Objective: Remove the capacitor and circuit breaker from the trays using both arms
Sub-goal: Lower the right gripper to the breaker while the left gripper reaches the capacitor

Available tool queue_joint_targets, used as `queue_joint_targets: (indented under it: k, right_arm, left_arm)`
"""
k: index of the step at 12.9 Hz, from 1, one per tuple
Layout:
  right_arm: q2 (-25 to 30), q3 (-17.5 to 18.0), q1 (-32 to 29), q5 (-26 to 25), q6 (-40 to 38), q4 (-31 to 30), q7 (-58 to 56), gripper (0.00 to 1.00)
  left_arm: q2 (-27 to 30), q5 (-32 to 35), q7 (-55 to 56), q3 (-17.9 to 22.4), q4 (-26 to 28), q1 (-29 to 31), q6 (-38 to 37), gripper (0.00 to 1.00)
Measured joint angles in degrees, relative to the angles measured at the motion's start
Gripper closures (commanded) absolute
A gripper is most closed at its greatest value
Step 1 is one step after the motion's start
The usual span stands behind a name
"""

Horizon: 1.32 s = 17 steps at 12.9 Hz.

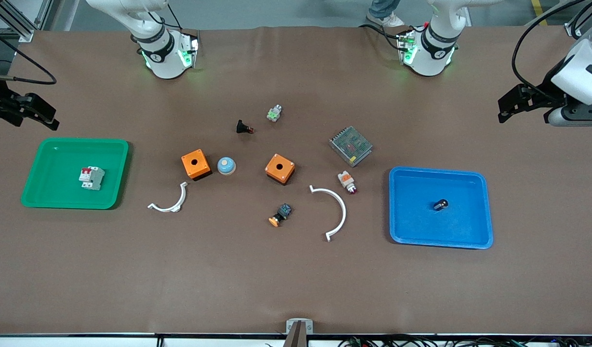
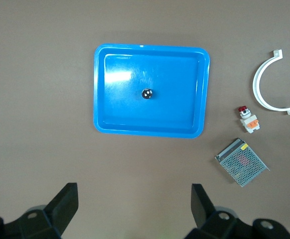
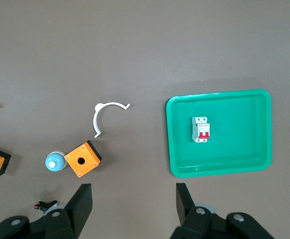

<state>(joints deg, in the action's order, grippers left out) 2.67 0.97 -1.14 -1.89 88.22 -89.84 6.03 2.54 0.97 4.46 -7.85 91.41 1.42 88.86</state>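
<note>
The capacitor (image 1: 440, 205), a tiny black cylinder with a silvery end, lies in the blue tray (image 1: 474, 236) at the left arm's end; it also shows in the left wrist view (image 2: 147, 93). The breaker (image 1: 92, 178), light grey with red levers, lies in the green tray (image 1: 45, 154) at the right arm's end; it also shows in the right wrist view (image 3: 201, 129). My left gripper (image 1: 510, 108) (image 2: 133, 199) is open and empty, up over the table beside the blue tray. My right gripper (image 1: 40, 115) (image 3: 133, 196) is open and empty, up over the table beside the green tray.
Between the trays lie two orange boxes (image 1: 195, 164) (image 1: 279, 168), a blue dome button (image 1: 226, 166), two white curved clips (image 1: 170, 202) (image 1: 332, 209), a mesh power supply (image 1: 350, 145), an orange-and-white part (image 1: 347, 181), a black red-tipped part (image 1: 243, 127) and an orange-capped button (image 1: 280, 214).
</note>
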Motion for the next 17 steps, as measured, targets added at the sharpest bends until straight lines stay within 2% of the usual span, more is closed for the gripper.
queue_joint_targets:
  k: [5, 8, 10, 13, 15, 17]
  right_arm:
    - [0.0, 0.0, 0.0, 0.0, -0.5, 0.0, -0.2, 0.00]
    - [0.0, -0.1, 0.0, 0.0, -0.6, 0.0, -0.2, 0.00]
    - [-0.3, -0.2, -0.2, -0.1, -1.9, -0.3, -0.2, 0.00]
    - [-2.0, -0.3, -2.9, -0.2, -2.7, -4.5, -0.3, 0.00]
    - [-5.5, -0.5, -5.2, -0.3, 1.7, -8.4, -2.0, 0.00]
    - [-9.9, -0.6, -8.0, -0.4, 5.3, -10.3, -6.9, 0.00]
  left_arm:
    - [-1.5, 0.0, 0.0, 0.5, -0.2, 0.2, 0.0, 0.00]
    - [-7.1, 0.0, 0.2, 0.7, 0.4, 0.7, 0.8, 0.00]
    - [-10.9, 0.0, 0.3, 0.8, 4.7, 1.8, 9.5, 0.00]
    - [-14.2, 0.0, 0.3, 0.8, 15.4, 2.7, 26.8, 0.00]
    - [-17.8, 0.0, 0.3, 0.8, 18.6, 2.7, 33.6, 0.01]
    - [-22.1, 0.0, 0.4, 0.7, 19.6, 2.6, 40.2, 0.08]
